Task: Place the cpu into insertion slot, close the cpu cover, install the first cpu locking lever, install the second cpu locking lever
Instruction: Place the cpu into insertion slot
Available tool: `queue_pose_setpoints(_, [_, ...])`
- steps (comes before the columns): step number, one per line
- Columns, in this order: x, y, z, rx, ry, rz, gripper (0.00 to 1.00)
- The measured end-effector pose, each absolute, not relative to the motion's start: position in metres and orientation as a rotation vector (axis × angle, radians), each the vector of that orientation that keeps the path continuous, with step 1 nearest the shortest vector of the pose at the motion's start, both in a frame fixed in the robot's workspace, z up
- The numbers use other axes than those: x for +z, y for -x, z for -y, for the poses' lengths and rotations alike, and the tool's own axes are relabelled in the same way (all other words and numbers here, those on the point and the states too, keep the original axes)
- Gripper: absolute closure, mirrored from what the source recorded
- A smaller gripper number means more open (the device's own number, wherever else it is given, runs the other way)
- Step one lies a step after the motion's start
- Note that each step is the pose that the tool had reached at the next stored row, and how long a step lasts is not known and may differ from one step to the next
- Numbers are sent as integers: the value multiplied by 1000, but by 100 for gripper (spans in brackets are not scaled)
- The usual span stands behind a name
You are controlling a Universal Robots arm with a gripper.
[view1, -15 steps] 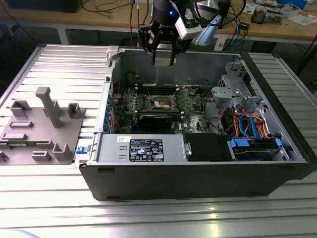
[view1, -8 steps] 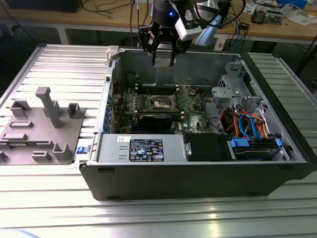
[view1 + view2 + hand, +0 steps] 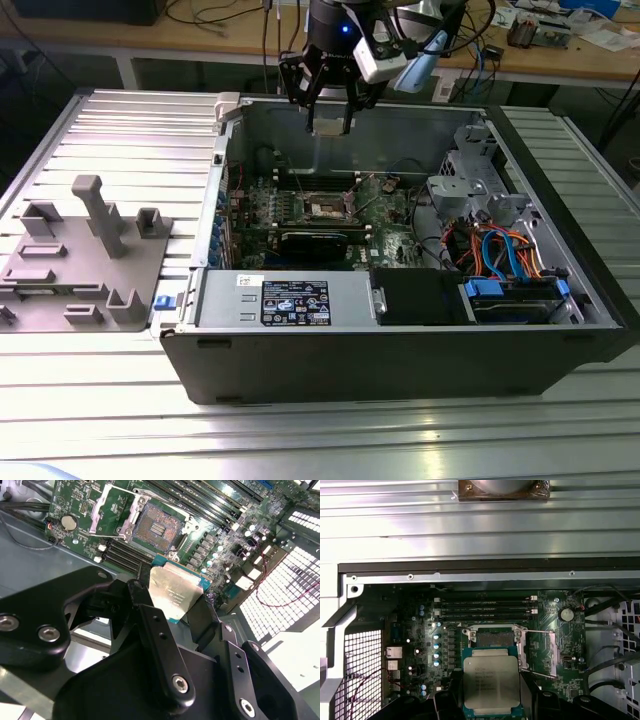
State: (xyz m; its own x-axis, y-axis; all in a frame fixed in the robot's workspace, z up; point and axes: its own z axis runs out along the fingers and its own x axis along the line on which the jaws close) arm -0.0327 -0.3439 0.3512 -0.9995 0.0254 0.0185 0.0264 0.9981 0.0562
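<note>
above the open computer case [image 3: 400,370], the claw [image 3: 328,122] is clamped on the cpu [image 3: 176,594] by two opposite edges. the cpu hangs over the green board [image 3: 547,625], clear of the uncovered insertion slot [image 3: 156,527].

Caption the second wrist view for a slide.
Gripper holds the cpu over the green motherboard; the insertion slot sits empty, its cpu cover swung open.

cpu [image 3: 491,679]: I see faint lines of print on its silver top in both wrist views; none I can read.
black sticker [image 3: 295,302]: on the grey power supply box [image 3: 350,300], lower centre of the exterior view; too small for me.
white sticker [image 3: 250,282]: just beside it; unreadable.
</note>
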Motion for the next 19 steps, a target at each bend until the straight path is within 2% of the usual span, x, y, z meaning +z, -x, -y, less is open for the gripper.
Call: queue_pose_setpoints(19, [349, 33, 344, -75, 41, 3123, 46])
